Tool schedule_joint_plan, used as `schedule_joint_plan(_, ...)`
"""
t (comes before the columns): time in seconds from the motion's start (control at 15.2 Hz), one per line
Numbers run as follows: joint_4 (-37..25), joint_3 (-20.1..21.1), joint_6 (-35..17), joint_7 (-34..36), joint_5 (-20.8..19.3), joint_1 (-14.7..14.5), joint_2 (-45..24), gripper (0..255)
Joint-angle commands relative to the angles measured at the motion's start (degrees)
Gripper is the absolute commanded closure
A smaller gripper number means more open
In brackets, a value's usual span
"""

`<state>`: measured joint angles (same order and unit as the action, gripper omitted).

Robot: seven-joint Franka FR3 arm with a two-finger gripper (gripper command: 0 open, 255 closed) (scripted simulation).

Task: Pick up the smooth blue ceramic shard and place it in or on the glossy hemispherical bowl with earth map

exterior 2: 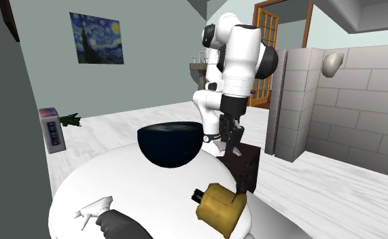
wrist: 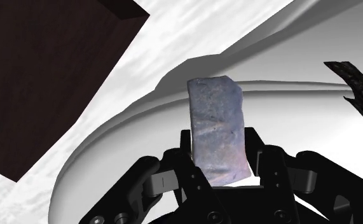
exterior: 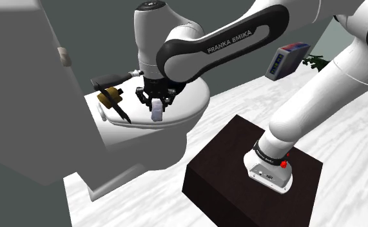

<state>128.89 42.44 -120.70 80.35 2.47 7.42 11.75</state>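
Note:
A pale blue-grey shard (wrist: 217,130) stands upright, clasped between my black fingers (wrist: 187,156). My gripper (exterior: 156,106) is shut on the shard (exterior: 156,112) and hangs just above the white toilet (exterior: 192,103), near the edge that faces the stand. In the second exterior view a dark blue, glossy hemispherical bowl (exterior 2: 170,144) sits on the toilet (exterior 2: 111,180). My gripper (exterior 2: 232,139) hangs beyond it to the bowl's right.
A yellow-brown object (exterior: 109,97) and a black tool (exterior: 119,111) lie on the toilet left of the gripper. A white spray bottle (exterior 2: 94,207) lies near that toilet's front. The dark stand (exterior: 253,171) is close by. A blue box (exterior: 289,59) stands on the floor.

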Motion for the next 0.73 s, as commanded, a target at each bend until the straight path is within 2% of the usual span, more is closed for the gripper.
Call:
schedule_joint_plan(0.0,-1.0,-0.3,1.6,-0.5,0.4,-0.1,0.7,255)
schedule_joint_plan(0.66,-6.7,-1.9,9.4,-2.2,1.8,-0.3,3.3,255)
